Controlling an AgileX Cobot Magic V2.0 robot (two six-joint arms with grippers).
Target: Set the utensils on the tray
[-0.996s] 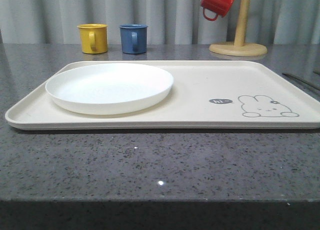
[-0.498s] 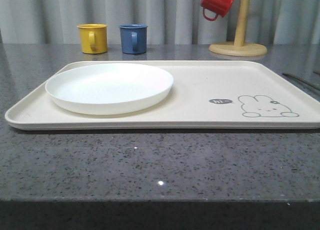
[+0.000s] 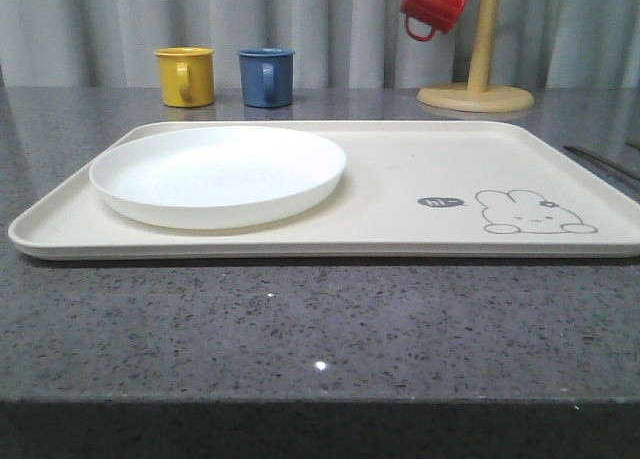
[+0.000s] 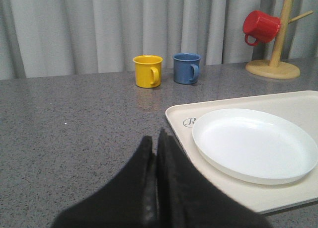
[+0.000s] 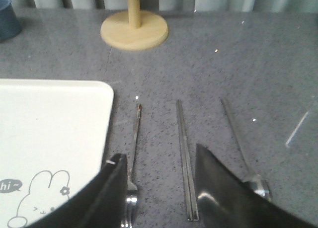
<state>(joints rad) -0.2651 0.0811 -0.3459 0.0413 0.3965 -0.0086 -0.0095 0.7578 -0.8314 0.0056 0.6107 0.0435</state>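
Tray flat on counter, plate on its left half. Fork, chopsticks, spoon on counter beside tray. Right gripper spread over chopsticks. Left gripper clenched, empty.

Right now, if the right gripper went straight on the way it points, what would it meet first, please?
Most likely the chopsticks: they lie on the table between the open right gripper fingers, with the fork beside one finger and the spoon beside the other. Its height above them is unclear.
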